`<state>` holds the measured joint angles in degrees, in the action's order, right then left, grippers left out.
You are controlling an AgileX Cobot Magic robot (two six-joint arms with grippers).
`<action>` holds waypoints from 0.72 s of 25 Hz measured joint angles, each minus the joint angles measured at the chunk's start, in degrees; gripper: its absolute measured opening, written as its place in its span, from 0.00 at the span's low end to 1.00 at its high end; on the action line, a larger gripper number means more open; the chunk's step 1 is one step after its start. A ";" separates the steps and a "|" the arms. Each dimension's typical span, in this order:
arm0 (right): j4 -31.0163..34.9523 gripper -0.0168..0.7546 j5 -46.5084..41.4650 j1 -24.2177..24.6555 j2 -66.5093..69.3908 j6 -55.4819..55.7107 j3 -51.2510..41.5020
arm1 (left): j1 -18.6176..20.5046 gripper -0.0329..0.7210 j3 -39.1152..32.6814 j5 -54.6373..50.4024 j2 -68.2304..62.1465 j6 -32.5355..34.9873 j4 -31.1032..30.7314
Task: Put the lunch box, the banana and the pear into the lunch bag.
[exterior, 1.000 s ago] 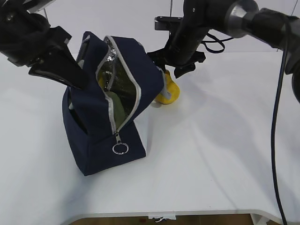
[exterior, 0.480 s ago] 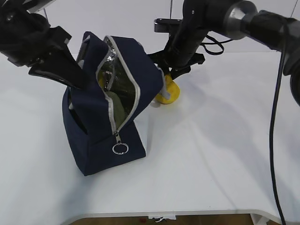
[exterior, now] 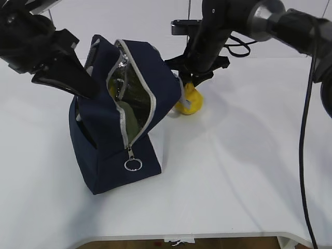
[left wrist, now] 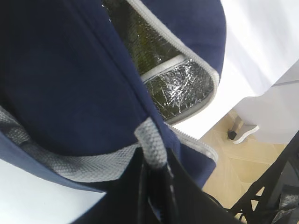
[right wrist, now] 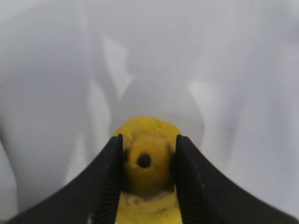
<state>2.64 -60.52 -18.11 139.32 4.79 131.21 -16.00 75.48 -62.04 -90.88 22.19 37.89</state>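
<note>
**Pear in the claw, bag held open, banana most likely in**

The lunch bag (exterior: 116, 129) stands on the white counter (exterior: 233, 171) left of centre, its zipper undone and the flap lifted so the foil lining shows; the metal ring pull (exterior: 133, 165) hangs at the low end of the zipper; the left claw (left wrist: 156, 186) is pinched tight on a grey webbing handle (left wrist: 152, 144) at the bag's upper left and, by my reading, keeps the mouth open for loading.

Inside the opening a pale green edge shows, which I take to be the lunch box (exterior: 129, 123), so that item looks done; a bit of yellow shows at the opening's upper left, most likely the banana, already inside the bag.

The pear (exterior: 188, 101) sits on the counter just beside the bag's right rear corner; the right claw (right wrist: 148, 158) has its two fingers against the flanks of the fruit's upper end, narrowed onto it, with the fruit's dark end spot between them; the exterior view shows the pear's base at the counter, so it appears gripped but not lifted.

Judged from this: lunch box probably in, pear being picked up and left to carry over the open mouth and release, banana most likely in.
</note>
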 joint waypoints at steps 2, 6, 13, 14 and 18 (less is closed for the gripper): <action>-2.64 0.36 -2.09 0.00 -0.23 -0.08 1.73 | 0.00 0.06 0.00 -0.11 0.00 0.00 0.00; -3.76 0.36 -6.19 1.03 -2.36 -0.12 5.11 | 0.00 0.06 0.00 -0.11 0.00 0.00 0.00; -3.04 0.36 -11.05 2.86 -7.68 -0.29 5.96 | 0.00 0.06 0.00 -0.11 0.00 0.00 0.00; -2.07 0.36 -11.19 2.86 -8.31 -0.53 5.96 | 0.00 0.06 0.00 -0.11 0.00 0.00 0.00; 4.37 0.36 -11.42 2.86 -11.80 -2.03 5.96 | 0.00 0.06 0.00 -0.11 0.00 0.00 0.00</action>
<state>7.01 -71.94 -15.25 127.52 2.77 137.17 -16.00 75.48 -62.15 -90.88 22.19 37.89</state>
